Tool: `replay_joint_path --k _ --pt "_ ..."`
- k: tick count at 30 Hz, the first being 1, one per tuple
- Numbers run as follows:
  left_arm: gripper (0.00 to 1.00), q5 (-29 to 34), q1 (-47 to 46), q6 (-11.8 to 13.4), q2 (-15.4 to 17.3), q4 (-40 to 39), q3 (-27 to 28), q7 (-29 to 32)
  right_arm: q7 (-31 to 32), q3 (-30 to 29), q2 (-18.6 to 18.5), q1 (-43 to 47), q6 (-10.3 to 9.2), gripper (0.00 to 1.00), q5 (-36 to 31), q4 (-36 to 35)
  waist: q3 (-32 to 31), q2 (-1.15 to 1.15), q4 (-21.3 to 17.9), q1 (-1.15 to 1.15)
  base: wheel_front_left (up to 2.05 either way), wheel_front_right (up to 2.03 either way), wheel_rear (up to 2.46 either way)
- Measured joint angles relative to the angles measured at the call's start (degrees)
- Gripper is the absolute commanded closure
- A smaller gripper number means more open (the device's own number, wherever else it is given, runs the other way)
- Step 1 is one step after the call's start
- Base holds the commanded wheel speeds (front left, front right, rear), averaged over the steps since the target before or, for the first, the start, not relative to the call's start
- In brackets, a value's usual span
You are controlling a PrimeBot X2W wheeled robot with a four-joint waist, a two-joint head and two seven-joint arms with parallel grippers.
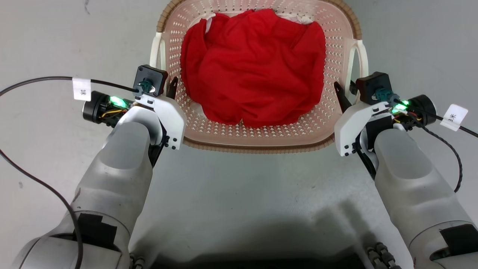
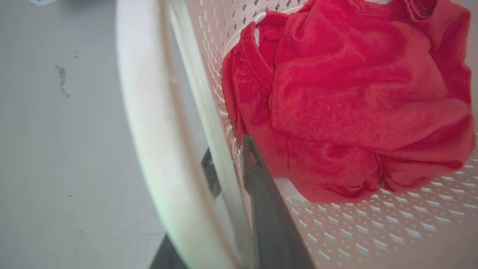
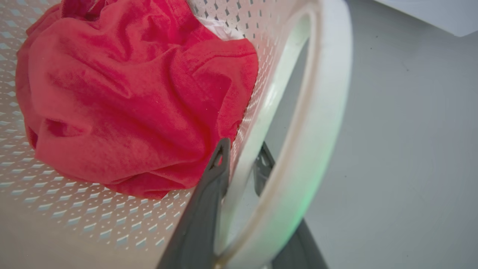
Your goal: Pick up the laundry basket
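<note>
laundry basket (image 1: 257,146) sits on the grey floor (image 1: 239,186) between both arms, red garment (image 1: 254,71) heaped inside. left gripper (image 2: 229,157) and right gripper (image 3: 242,149) each straddle a side wall by the white handles (image 1: 157,48), jaws looking pinched onto the plastic. grasp looks made on both sides; the lift itself is not yet done.

Lighting is bright, even and diffuse; the floor (image 1: 239,179) carries one soft shadow along the head view's bottom edge. In both wrist views the near handle (image 2: 153,130) of the laundry basket (image 2: 373,231) is blurred, faintly green-tinted, and bowed by wide-angle distortion.
</note>
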Motion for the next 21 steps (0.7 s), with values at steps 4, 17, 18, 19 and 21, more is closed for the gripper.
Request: replay_joint_path --k 4,17,18,19,21 --pt "1.0 -0.68 0.34 0.0 -0.05 0.15 -0.13 0.05 0.0 0.46 -0.01 0.01 0.0 1.0 0.31 0.76 -1.62 0.0 0.08 0.0 0.0 0.0 0.0" --pt "1.0 -5.27 7.35 -0.27 -1.04 0.38 0.2 2.54 3.23 5.05 -0.03 3.92 0.0 1.0 3.82 3.67 -12.34 0.0 0.61 0.0 0.0 0.0 0.0" --pt "1.0 -5.66 8.28 -0.27 -1.14 0.37 0.01 2.87 3.69 5.67 -0.03 4.5 0.0 1.0 4.5 3.78 -13.47 0.0 0.66 0.0 0.0 0.0 0.0" --pt "1.0 -6.08 9.18 -0.29 -1.25 0.37 -0.31 3.37 4.15 6.33 -0.04 5.05 0.0 1.0 5.17 3.89 -14.58 0.01 0.7 0.0 0.0 0.0 0.0" --pt "1.0 -7.32 11.12 -0.29 -1.47 0.37 -0.71 4.3 5.01 7.56 -0.08 6.39 0.0 1.0 6.04 4.13 -16.89 0.0 0.8 0.0 0.0 0.0 0.0"
